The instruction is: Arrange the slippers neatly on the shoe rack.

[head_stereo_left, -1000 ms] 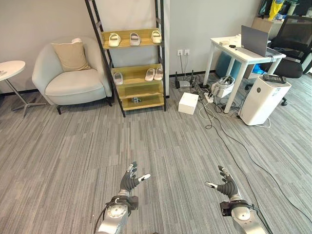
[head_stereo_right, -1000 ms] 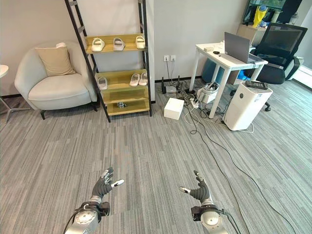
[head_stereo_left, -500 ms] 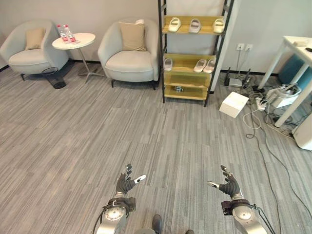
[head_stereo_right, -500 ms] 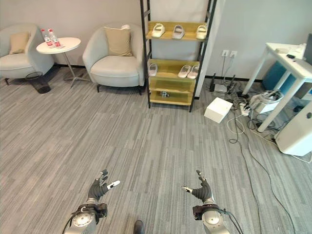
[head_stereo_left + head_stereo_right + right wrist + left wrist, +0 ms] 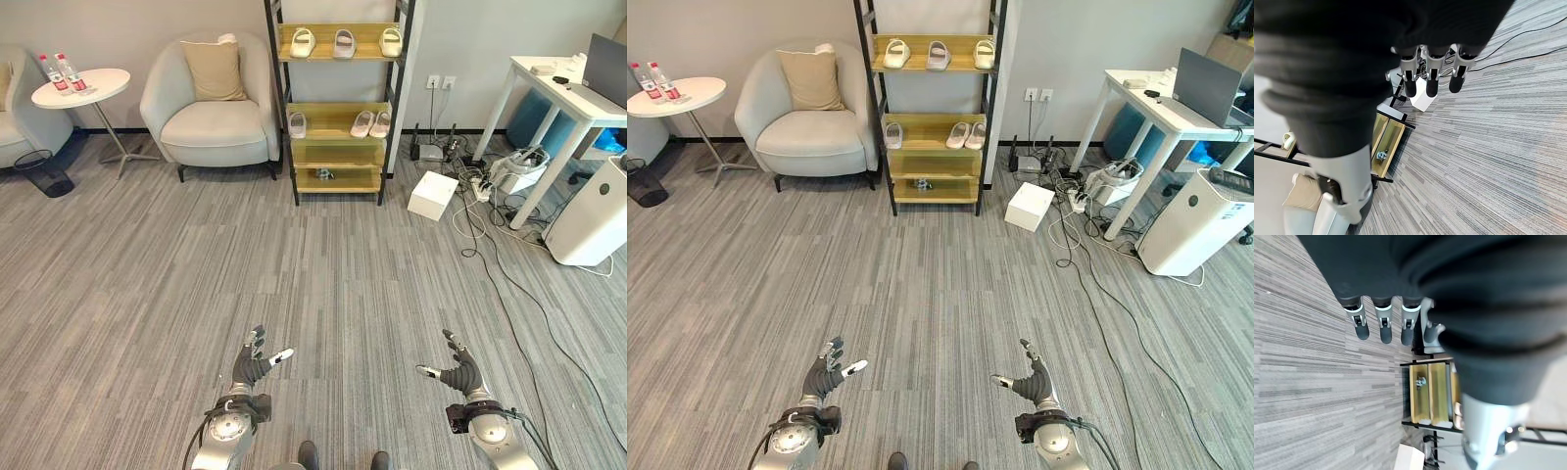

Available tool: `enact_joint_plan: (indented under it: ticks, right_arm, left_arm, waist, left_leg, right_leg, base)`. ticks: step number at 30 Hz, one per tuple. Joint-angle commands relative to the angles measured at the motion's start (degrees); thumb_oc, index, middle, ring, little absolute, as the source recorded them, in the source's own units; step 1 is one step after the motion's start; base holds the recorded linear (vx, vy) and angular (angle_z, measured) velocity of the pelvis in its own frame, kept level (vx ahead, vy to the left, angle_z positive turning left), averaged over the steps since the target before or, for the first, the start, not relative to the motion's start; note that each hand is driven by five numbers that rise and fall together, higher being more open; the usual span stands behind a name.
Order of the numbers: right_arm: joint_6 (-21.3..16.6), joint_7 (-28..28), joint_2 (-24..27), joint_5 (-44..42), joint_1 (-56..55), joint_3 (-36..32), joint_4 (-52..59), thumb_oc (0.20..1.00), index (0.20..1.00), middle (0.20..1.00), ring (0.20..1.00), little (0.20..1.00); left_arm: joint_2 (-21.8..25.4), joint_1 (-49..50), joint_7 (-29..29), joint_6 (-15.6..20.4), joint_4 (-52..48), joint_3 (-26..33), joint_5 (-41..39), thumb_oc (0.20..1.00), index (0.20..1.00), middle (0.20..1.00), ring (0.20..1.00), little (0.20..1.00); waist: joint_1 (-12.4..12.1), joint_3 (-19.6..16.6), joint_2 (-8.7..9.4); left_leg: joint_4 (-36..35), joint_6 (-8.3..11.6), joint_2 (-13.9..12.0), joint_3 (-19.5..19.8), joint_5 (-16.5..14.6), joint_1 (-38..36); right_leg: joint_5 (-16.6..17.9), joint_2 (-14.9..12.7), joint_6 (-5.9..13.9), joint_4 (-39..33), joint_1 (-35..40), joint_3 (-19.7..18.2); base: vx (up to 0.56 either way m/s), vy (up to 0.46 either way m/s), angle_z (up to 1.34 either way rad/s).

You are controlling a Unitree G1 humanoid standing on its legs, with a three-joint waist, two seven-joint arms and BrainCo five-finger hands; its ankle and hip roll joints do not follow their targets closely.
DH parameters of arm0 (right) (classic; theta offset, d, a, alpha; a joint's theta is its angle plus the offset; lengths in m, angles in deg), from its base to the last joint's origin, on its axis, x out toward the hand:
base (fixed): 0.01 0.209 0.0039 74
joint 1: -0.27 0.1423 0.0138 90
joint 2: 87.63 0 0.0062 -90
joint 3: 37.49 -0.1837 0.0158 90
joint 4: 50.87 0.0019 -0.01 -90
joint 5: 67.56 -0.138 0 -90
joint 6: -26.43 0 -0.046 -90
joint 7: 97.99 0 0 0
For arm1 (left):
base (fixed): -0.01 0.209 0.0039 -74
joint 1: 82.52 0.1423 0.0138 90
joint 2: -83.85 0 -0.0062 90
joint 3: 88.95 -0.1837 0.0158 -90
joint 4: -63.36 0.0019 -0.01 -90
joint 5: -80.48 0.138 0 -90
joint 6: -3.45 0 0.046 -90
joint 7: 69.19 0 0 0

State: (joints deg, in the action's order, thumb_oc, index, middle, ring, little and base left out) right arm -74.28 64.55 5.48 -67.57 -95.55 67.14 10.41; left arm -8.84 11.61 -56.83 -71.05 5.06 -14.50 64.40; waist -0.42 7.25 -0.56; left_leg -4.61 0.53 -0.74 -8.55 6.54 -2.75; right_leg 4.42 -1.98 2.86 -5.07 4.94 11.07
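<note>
Shoe rack: a black-framed shoe rack point(image 5: 338, 103) with wooden shelves is seen against the far wall, well apart from both hands, across a wide stretch of grey carpet point(image 5: 294, 255).
Top shelf: three pale slippers point(image 5: 340, 42) are set in a row, spaced apart, toes toward the wall.
Middle shelf: a single slipper point(image 5: 297, 124) is placed at the left end; a pair point(image 5: 370, 123) is laid side by side at the right end, slightly angled.
Bottom shelf: a small dark object point(image 5: 324, 174) is seen there; it is too small to be identified, possibly a toy or tool.
Left hand: the left hand point(image 5: 252, 366) is held well above the carpet, fingers straight and spread, thumb out, nothing held. In its wrist view the dark-tipped fingers point(image 5: 1382, 325) are seen extended toward the rack.
Right hand: the right hand point(image 5: 458, 370) is held at the same height, fingers relaxed and spread, nothing grasped. In its wrist view the fingers point(image 5: 1431, 78) are seen straight, pointed toward the rack's foot.
Left of rack: a grey armchair point(image 5: 208, 113) with a beige cushion point(image 5: 212, 70) is placed just beside the rack; further left a round white side table point(image 5: 80, 88) carries two bottles point(image 5: 58, 71), with a black bin point(image 5: 43, 172) near it.
Right of rack: a white box point(image 5: 432, 195) is set on the floor among cables point(image 5: 480, 211); a white desk point(image 5: 554, 98) and a white floor appliance point(image 5: 591, 211) are seen beyond.
</note>
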Motion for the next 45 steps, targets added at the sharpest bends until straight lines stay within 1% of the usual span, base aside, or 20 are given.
enact_joint_plan:
  ticks: [1,7,10,11,13,15,17,18,20,21,25,26,29,30,31,34,40,41,42,45]
  right_arm:
    - [-1.8,-1.1,-0.4,-0.4,2.8,-0.5,2.9,1.000,1.000,1.000,1.000,1.000]
    - [-1.5,-1.4,0.2,-1.0,4.5,-0.1,2.2,1.000,1.000,1.000,1.000,1.000]
    - [-1.4,-1.6,0.4,-1.0,4.6,-0.9,2.3,1.000,1.000,1.000,1.000,1.000]
    - [-1.5,-1.7,0.4,-0.9,4.8,-1.4,2.4,1.000,1.000,1.000,1.000,1.000]
    - [-1.5,-2.3,0.3,-0.6,5.6,-2.1,2.1,1.000,1.000,1.000,1.000,1.000]
    - [-1.4,-2.3,0.1,-0.6,5.5,-2.5,2.4,1.000,1.000,1.000,1.000,1.000]
    - [-1.2,-2.0,0.0,-1.4,5.3,-3.0,2.3,1.000,1.000,1.000,1.000,1.000]
    - [-1.0,-2.0,0.2,-1.9,5.2,-3.4,2.3,1.000,1.000,1.000,1.000,1.000]
    - [-0.9,-2.2,0.3,-2.0,5.2,-3.6,2.3,1.000,1.000,1.000,1.000,1.000]
    - [-0.8,-2.5,0.1,-2.1,5.3,-3.8,2.0,1.000,1.000,1.000,1.000,1.000]
    - [-0.8,-2.1,0.7,-1.4,3.8,-3.9,2.8,1.000,1.000,1.000,1.000,1.000]
    - [-1.0,-1.6,1.2,-1.4,2.8,-4.1,3.5,1.000,1.000,1.000,1.000,1.000]
    - [-1.6,-1.2,2.1,-2.0,2.7,-4.0,3.4,1.000,1.000,1.000,1.000,1.000]
    - [-1.8,-0.6,2.9,-2.6,2.8,-3.5,4.0,1.000,1.000,1.000,1.000,1.000]
    - [-1.9,-0.4,3.2,-2.7,2.8,-3.3,3.8,1.000,1.000,1.000,1.000,1.000]
    - [-1.4,0.1,3.7,-2.8,2.5,-2.9,4.1,1.000,1.000,1.000,1.000,1.000]
    - [-1.3,0.1,3.8,-2.7,1.7,-3.3,3.9,1.000,1.000,1.000,1.000,1.000]
    - [-1.5,0.1,3.6,-2.7,1.5,-3.3,3.9,1.000,1.000,1.000,1.000,1.000]
    - [-1.6,-0.2,3.5,-2.7,1.6,-3.2,3.7,1.000,1.000,1.000,1.000,1.000]
    - [-1.4,-0.3,3.0,-2.4,1.9,-2.8,3.1,1.000,1.000,1.000,1.000,1.000]
  left_arm:
    - [1.1,-3.2,0.3,2.1,-0.8,0.5,3.4,1.000,1.000,1.000,1.000,1.000]
    - [1.1,-3.3,1.2,2.2,-1.8,1.1,2.7,1.000,1.000,1.000,1.000,1.000]
    - [1.4,-3.7,1.4,2.1,-2.2,1.1,2.7,1.000,1.000,1.000,1.000,1.000]
    - [1.6,-4.1,1.6,1.9,-2.4,1.1,3.0,1.000,1.000,1.000,1.000,1.000]
    - [2.3,-5.4,1.6,1.6,-2.5,1.1,4.0,1.000,1.000,1.000,1.000,1.000]
    - [2.3,-5.7,1.5,1.5,-2.3,0.9,4.2,1.000,1.000,1.000,1.000,1.000]
    - [2.4,-6.2,1.0,1.5,-2.2,0.8,4.3,1.000,1.000,1.000,1.000,1.000]
    - [2.3,-6.0,0.6,1.6,-2.5,0.8,3.6,1.000,1.000,1.000,1.000,1.000]
    - [2.1,-6.0,0.5,1.5,-2.4,0.9,3.1,1.000,1.000,1.000,1.000,1.000]
    - [1.7,-6.7,0.9,1.4,-1.4,1.2,3.0,1.000,1.000,1.000,1.000,1.000]
    - [1.0,-6.2,0.2,1.8,-0.8,0.8,2.8,1.000,1.000,1.000,1.000,1.000]
    - [0.4,-6.0,0.0,1.8,-0.9,0.9,1.7,1.000,1.000,1.000,1.000,1.000]
    - [0.4,-5.6,-0.9,2.1,-1.6,1.1,0.0,1.000,1.000,1.000,1.000,1.000]
    - [0.5,-5.4,-0.8,2.1,-2.1,1.5,-0.7,1.000,1.000,1.000,1.000,1.000]
    - [0.4,-5.5,-0.5,2.2,-1.8,1.7,-0.5,1.000,1.000,1.000,1.000,1.000]
    - [0.3,-5.1,-0.2,2.0,-1.8,2.3,-0.9,1.000,1.000,1.000,1.000,1.000]
    - [0.7,-3.2,-0.2,1.8,-3.2,3.0,-0.4,1.000,1.000,1.000,1.000,1.000]
    - [0.9,-2.8,-0.1,1.8,-3.4,3.2,-0.1,1.000,1.000,1.000,1.000,1.000]
    - [1.0,-2.8,0.1,1.7,-3.2,3.4,0.0,1.000,1.000,1.000,1.000,1.000]
    - [1.0,-2.9,0.6,1.5,-2.5,4.0,0.4,1.000,1.000,1.000,1.000,1.000]
  waist:
    - [0.3,-0.5,2.57]
    - [0.1,0.6,3.09]
    - [0.2,1.5,3.25]
    - [0.2,2.2,3.31]
    - [0.9,4.5,2.96]
    - [1.4,5.3,2.71]
    - [2.3,6.0,2.04]
    - [3.0,6.0,2.30]
    - [4.0,6.2,2.01]
    - [6.0,5.8,2.57]
    - [6.7,4.9,2.46]
    - [7.2,4.1,1.68]
    - [6.7,4.1,0.87]
    - [6.0,4.7,2.05]
    - [5.5,5.0,2.51]
    - [3.8,5.9,3.89]
    - [0.0,5.9,4.02]
    - [-0.9,5.7,3.05]
    - [-1.5,5.8,2.88]
    - [-3.1,5.5,2.85]
  left_leg:
    - [-0.4,1.90,-1.2,4.3,-6.7,-1.5]
    - [0.8,0.96,-0.5,4.0,-7.5,-0.5]
    - [2.0,0.15,-0.1,3.8,-8.3,0.3]
    - [2.6,-0.25,0.1,3.7,-8.7,0.8]
    - [3.6,-1.43,0.3,3.1,-10.1,0.3]
    - [3.5,-1.72,0.2,3.5,-10.3,-0.5]
    - [1.6,-1.12,-0.3,4.2,-11.1,-3.6]
    - [0.3,-0.49,0.1,5.1,-12.0,-6.0]
    - [-0.3,0.06,-0.4,5.7,-12.9,-7.7]
    - [-0.4,1.42,-1.2,6.2,-15.1,-10.6]
    - [-0.4,2.69,-3.1,6.9,-17.0,-13.3]
    - [3.7,4.41,-5.6,6.6,-15.1,-13.0]
    - [13.6,5.89,-6.8,7.3,-10.5,-9.4]
    - [23.8,5.83,-5.3,9.4,-6.4,-4.7]
    - [28.3,5.89,-4.9,10.0,-5.0,-2.9]
    - [33.4,4.80,-3.3,8.7,-5.5,3.8]
    - [21.3,3.28,-3.7,4.4,-6.7,12.7]
    - [12.5,3.96,-4.4,4.7,-1.8,14.0]
    - [9.1,4.35,-4.7,4.1,0.5,15.7]
    - [1.6,4.93,-4.8,1.4,3.3,18.1]
  right_leg:
    - [-7.3,-2.6,4.34,0.1,2.4,-2.5]
    - [-7.1,-2.9,4.72,0.8,1.3,-4.0]
    - [-8.4,-3.6,4.97,5.4,-0.5,-3.9]
    - [-8.8,-3.9,5.42,9.2,-2.5,-3.9]
    - [-5.6,-5.1,8.86,22.9,-9.0,-3.3]
    - [-3.9,-5.6,9.33,27.3,-11.8,-3.9]
    - [-4.1,-6.1,8.09,27.1,-15.7,-2.4]
    - [-3.1,-6.7,7.22,19.6,-16.7,-0.6]
    - [-2.0,-6.4,7.28,14.9,-16.7,0.5]
    - [0.9,-6.9,8.42,8.2,-20.1,0.3]
    - [2.9,-6.7,8.17,5.3,-18.5,0.3]
    - [2.2,-5.3,6.74,6.2,-16.9,0.5]
    - [0.6,-3.2,4.89,5.7,-13.9,0.7]
    - [-0.6,-2.6,3.05,5.0,-11.4,0.2]
    - [-1.7,-2.2,2.13,4.7,-9.8,0.0]
    - [-4.1,-2.3,0.97,4.2,-5.7,-1.5]
    - [-8.9,-1.7,1.44,3.1,1.5,-3.7]
    - [-10.7,-0.4,1.62,2.8,3.9,-4.0]
    - [-11.9,0.1,1.58,2.7,5.7,-4.2]
    - [-14.1,0.5,1.77,2.2,9.9,-5.7]
  base:
    - [0.00,0.014,-0.21]
    - [0.01,0.047,-0.15]
    - [-0.01,0.064,-0.10]
    - [0.00,0.096,-0.10]
    - [0.04,0.121,-0.26]
    - [0.13,0.042,-0.19]
    - [0.32,-0.047,0.07]
    - [0.37,-0.141,0.17]
    - [0.41,-0.168,0.15]
    - [0.47,-0.195,0.40]
    - [0.37,-0.219,0.32]
    - [0.43,-0.341,0.06]
    - [0.25,-0.234,0.45]
    - [0.38,-0.367,0.32]
    - [0.38,-0.341,-0.04]
    - [0.35,-0.174,-0.62]
    - [0.39,-0.013,-0.36]
    - [0.47,0.037,-0.40]
    - [0.62,0.053,-0.31]
    - [0.47,0.070,-0.02]
